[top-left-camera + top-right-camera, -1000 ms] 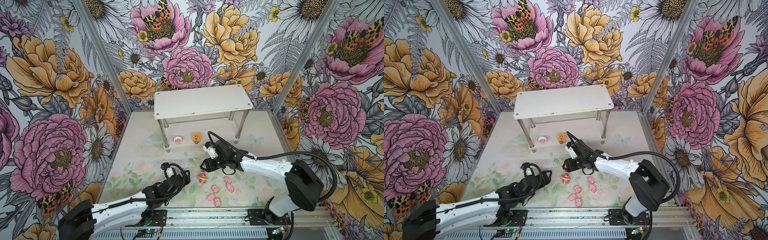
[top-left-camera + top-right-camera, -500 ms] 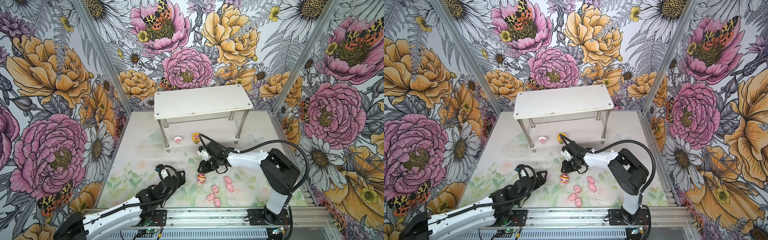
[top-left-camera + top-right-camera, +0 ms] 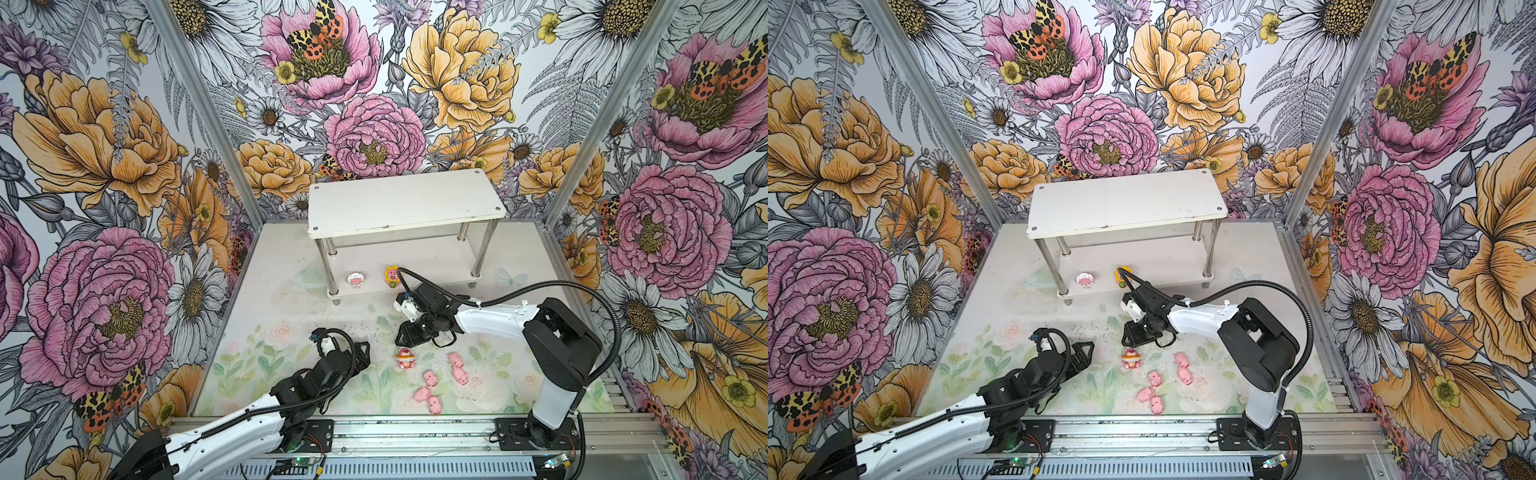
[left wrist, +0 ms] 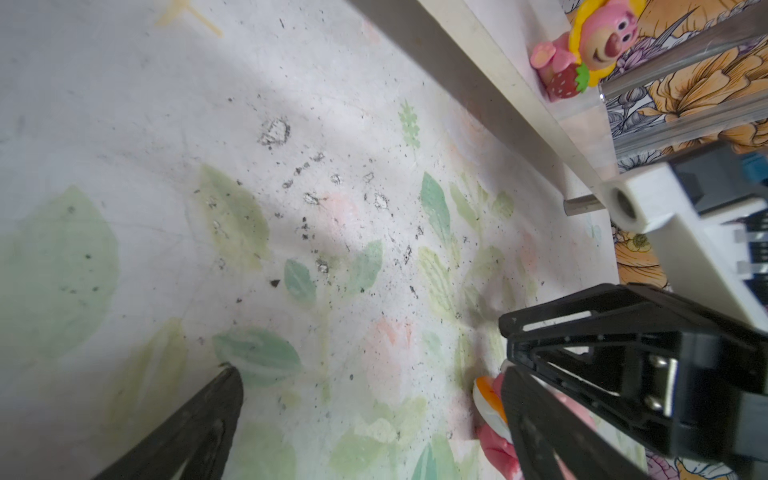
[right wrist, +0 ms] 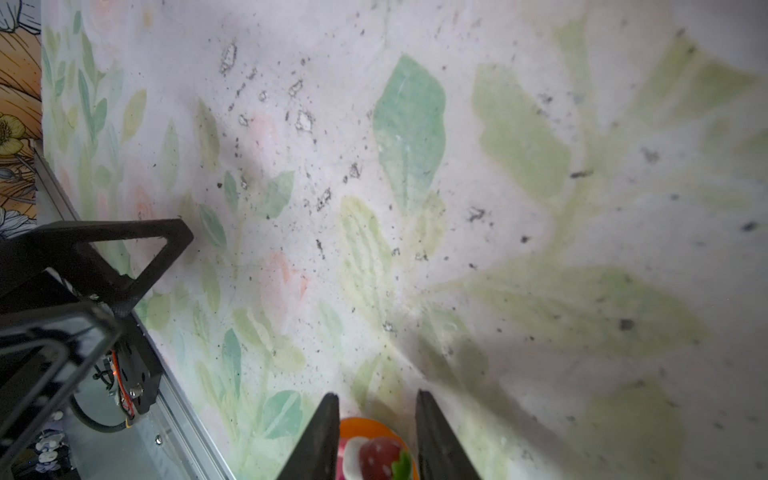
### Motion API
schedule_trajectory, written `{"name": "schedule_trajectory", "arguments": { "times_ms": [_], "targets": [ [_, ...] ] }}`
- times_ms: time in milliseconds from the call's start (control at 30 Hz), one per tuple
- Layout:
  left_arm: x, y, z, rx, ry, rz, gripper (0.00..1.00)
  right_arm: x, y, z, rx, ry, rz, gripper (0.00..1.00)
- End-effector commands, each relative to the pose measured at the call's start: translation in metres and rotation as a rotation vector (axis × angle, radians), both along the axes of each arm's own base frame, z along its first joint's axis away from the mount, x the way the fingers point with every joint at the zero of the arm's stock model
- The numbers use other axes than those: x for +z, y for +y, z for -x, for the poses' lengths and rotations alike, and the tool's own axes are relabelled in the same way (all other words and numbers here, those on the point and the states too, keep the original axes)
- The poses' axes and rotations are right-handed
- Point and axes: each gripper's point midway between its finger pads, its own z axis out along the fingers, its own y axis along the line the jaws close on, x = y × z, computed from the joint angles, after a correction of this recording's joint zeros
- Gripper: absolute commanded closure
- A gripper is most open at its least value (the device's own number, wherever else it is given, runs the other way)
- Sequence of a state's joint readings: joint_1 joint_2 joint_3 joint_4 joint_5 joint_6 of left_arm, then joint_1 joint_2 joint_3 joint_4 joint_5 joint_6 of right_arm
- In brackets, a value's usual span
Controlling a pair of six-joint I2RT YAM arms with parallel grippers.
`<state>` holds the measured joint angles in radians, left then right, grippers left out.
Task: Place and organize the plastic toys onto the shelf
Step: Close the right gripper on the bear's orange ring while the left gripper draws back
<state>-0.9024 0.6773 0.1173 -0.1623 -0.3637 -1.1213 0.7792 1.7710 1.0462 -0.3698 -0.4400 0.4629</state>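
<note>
Left tool [image 4: 365, 345]: mine, fingers spread wide, low over tabletop [image 3: 291, 316]. Right tool [image 5: 374, 395]: fingers part-way apart, orange figure [image 3: 406, 358] showing between them on tabletop; gripped or not, I cannot tell. Five pink pigs [image 3: 430, 378] loose nearby. White-hooded figure [image 3: 355, 280] and sunflower figure [image 3: 391, 276] stand on shelf [image 3: 405, 203] lower tier.

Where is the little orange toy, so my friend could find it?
Start at the white two-tier shelf with metal legs at the back, then come forward across the pale flower-printed mat to the bunch of five tiny pink plastic pigs. Just left of them sits the orange pig-faced plastic figure. It is bigger than the plain pink pigs and the only orange one.
</note>
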Motion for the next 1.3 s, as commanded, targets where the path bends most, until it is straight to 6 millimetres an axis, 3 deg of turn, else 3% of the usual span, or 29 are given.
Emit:
{"name": "schedule_trajectory", "arguments": {
  "times_ms": [0,200,400,567,767,1033,1267],
  "targets": [
    [0.013,-0.022,0.002,-0.110,-0.030,-0.001,0.01,0.025,-0.005,-0.007,-0.012,-0.067,-0.036,0.58],
    [0.012,-0.046,0.012,-0.234,0.000,-0.103,0.01,0.030,-0.012,0.002,-0.017,-0.028,-0.051,0.47],
    [0.016,-0.078,0.020,-0.345,-0.012,-0.071,0.01,0.016,-0.009,0.017,0.005,0.009,-0.027,0.46],
    [0.012,-0.092,0.026,-0.398,0.012,-0.096,0.01,0.000,0.000,0.028,0.048,0.037,0.004,0.57],
    [0.009,-0.099,0.026,-0.402,0.016,-0.077,0.01,0.000,0.002,0.030,0.055,0.039,-0.006,0.74],
    [0.008,-0.105,0.025,-0.409,0.021,-0.079,0.01,-0.006,-0.002,0.029,0.049,0.037,0.010,0.79],
    [0.006,-0.129,0.033,-0.468,0.038,-0.064,0.01,-0.008,-0.007,0.025,0.029,0.038,0.007,0.80]
  ]
}}
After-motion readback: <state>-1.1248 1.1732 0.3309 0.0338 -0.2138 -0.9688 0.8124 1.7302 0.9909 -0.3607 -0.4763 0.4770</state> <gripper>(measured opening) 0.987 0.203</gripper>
